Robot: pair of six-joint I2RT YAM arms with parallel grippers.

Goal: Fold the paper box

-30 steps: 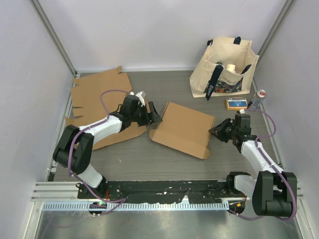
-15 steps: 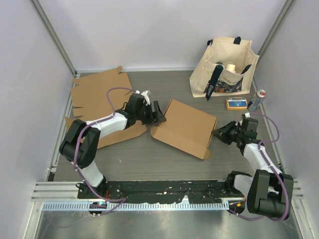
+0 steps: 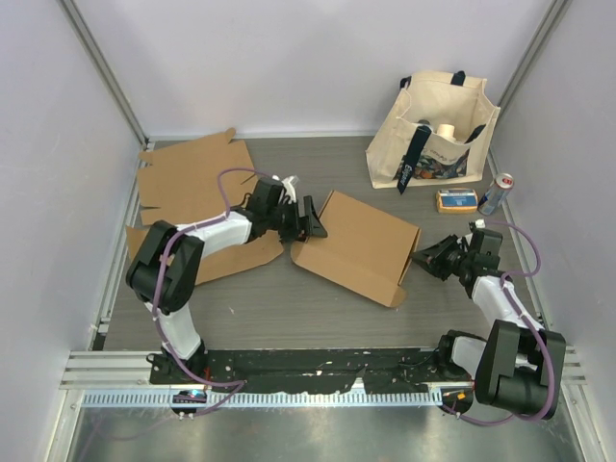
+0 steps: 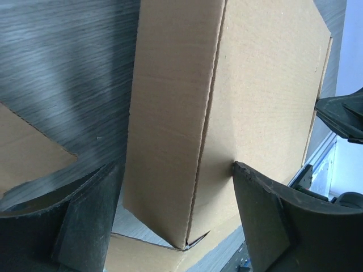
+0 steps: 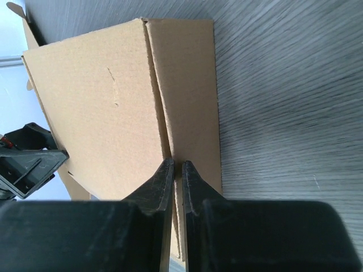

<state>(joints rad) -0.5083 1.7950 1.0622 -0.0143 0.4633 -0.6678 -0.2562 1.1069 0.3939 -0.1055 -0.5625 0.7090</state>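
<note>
Grey table (image 3: 289,298) bears paper box (image 3: 361,245), long axis running left-right.

The left arm (image 3: 214,233) and right arm (image 3: 499,296) have bulky black joints and glossy white shells; a thin purple cable (image 3: 222,183) loops along each.

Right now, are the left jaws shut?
No, the left jaws stand wide apart, with a folded edge of the box between them.
</note>
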